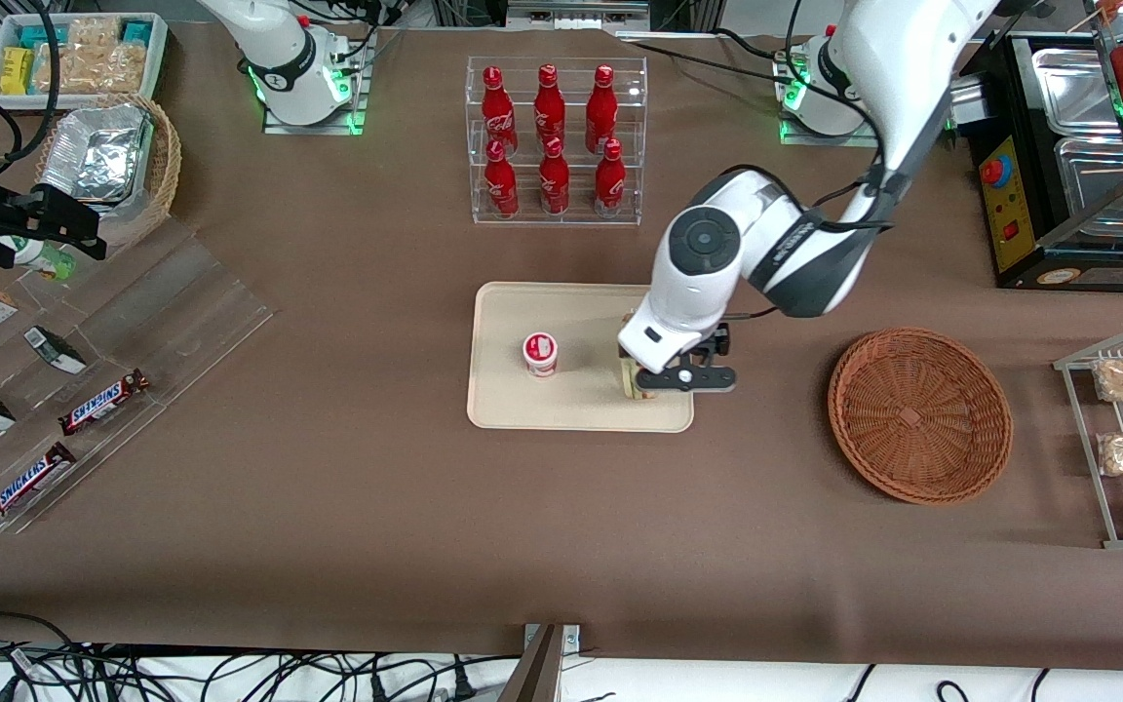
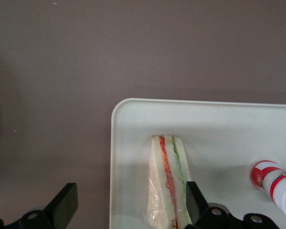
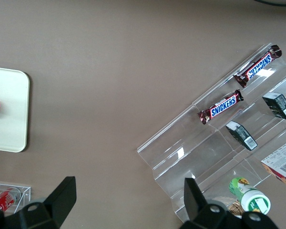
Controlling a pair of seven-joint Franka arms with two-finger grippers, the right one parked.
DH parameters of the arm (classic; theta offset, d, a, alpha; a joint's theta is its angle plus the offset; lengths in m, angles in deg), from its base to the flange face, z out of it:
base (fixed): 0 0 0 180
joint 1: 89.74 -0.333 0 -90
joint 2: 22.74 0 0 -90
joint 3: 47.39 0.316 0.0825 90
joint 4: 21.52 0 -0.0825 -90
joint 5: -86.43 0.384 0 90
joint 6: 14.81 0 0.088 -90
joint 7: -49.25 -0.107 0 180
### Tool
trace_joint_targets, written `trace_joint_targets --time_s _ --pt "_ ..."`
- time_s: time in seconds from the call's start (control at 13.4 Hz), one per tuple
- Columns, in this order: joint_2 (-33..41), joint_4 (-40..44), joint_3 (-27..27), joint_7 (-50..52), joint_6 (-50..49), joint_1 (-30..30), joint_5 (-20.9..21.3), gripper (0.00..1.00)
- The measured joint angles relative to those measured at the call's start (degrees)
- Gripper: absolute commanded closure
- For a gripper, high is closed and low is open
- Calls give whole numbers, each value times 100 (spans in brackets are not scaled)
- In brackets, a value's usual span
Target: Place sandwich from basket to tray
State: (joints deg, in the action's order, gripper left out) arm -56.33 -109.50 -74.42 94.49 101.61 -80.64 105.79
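Sandwich set down on the tray, release done.
Front: gripper (image 1: 661, 382) well above tray (image 1: 503, 409); basket (image 1: 919, 413) well apart. Wrist: fingers spread, sandwich (image 2: 169, 183) lying well below them, touching neither. Next, I'd say, move away to the right.

wrapped wedge sandwich (image 2: 169, 183) lying on cream tray (image 2: 219, 124), reddish-brown wicker basket (image 1: 919, 413) empty beside it

The left arm's black two-finger gripper (image 2: 128, 210) hangs well above the flat cream-beige plastic tray (image 1: 503, 390), fingers spread wide. The wrapped triangular white-bread sandwich (image 2: 168, 183) lies on the tray well below them. A small red-and-white cup (image 1: 540, 354) stands well apart on the tray, with bare tray between. The reddish-brown woven wicker basket (image 1: 919, 414) sits apart toward the working arm's end, open brown tablecloth (image 1: 376, 507) between it and the tray.
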Motion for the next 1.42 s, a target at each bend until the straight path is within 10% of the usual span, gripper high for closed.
trace_joint_targets --time_s 0.97,1.42 --pt "510 848 -9 -19 -1449 -952 -66 0" --pt "1219 762 656 -1212 -1590 -1081 -954 0"
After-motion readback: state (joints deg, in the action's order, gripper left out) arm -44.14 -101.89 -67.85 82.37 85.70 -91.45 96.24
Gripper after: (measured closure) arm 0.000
